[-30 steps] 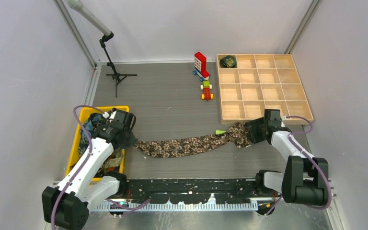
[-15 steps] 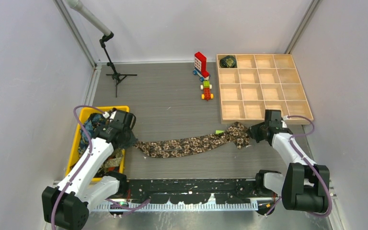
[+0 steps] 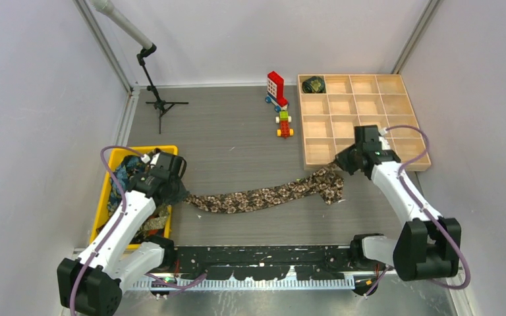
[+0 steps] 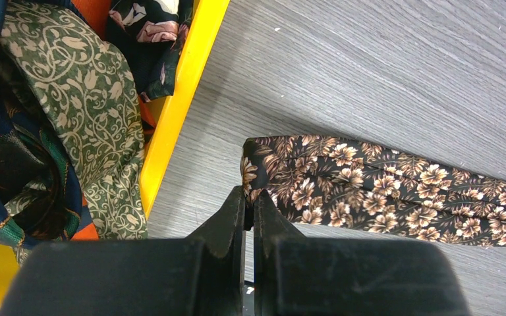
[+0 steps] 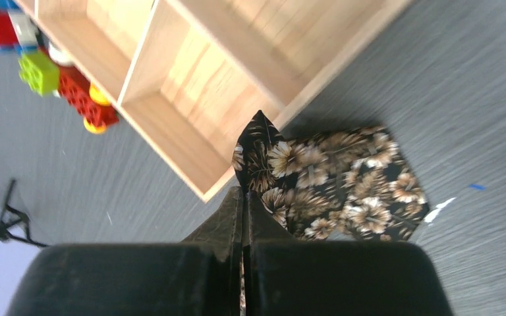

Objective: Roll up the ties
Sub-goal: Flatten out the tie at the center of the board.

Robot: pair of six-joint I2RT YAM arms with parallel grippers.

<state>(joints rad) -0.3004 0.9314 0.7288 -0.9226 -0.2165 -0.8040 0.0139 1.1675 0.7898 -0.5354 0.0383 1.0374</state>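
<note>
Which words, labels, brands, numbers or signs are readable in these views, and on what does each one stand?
No text can be read in any view.
The white face of the toy brick has small marks, too small to read.
The floral tie, wooden tray and yellow bin bear no letters.

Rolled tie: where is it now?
Top view, far right: the rolled tie sits in the wooden tray's far-left corner compartment, just right of the red-and-white toy bricks.
</note>
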